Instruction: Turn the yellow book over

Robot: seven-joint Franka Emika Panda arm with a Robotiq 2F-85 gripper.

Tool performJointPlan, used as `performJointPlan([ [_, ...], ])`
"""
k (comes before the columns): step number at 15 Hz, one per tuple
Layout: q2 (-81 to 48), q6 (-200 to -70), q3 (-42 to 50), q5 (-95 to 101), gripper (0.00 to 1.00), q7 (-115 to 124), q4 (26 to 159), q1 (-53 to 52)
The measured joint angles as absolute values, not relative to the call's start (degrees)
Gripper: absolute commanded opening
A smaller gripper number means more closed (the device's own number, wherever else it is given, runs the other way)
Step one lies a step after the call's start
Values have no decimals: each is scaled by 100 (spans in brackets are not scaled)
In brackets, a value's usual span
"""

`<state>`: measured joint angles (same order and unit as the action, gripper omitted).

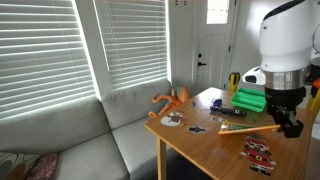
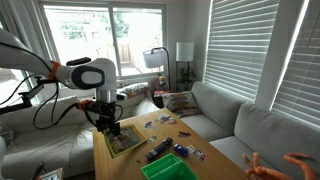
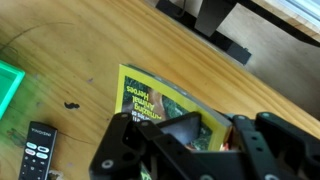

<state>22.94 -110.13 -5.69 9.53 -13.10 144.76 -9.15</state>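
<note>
The yellow book [image 3: 150, 100] is held yellow-green face up, its gripped side raised off the wooden table [image 3: 90, 40]; its cover shows a printed picture and title. It also shows in an exterior view [image 2: 127, 141], and in an exterior view as a thin orange strip [image 1: 255, 129]. My gripper [image 3: 223, 138] is at the book's near edge, which sits between the two fingers, and they look closed on it. The gripper shows in both exterior views [image 1: 290, 126] [image 2: 108, 128], low over the table at the book's side.
A bright green tray [image 1: 250, 100] [image 2: 165, 168] [image 3: 8, 85] and a black remote [image 2: 158, 150] [image 3: 35, 150] lie near the book. Small printed cards [image 1: 258, 150] are scattered on the table. An orange toy [image 1: 172, 98] sits at the edge by the grey sofa [image 1: 80, 140].
</note>
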Motion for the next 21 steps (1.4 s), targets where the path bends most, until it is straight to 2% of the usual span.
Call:
performJointPlan([
  [6, 2567, -11510, -208, -318, 0, -2264, 14488, -1126],
  [13, 3494, -11498, 231, -1267, 0, -2865, 14711, -1298],
  [21, 4585, -11579, 1409, -2020, 0, -3794, 15373, -1203],
])
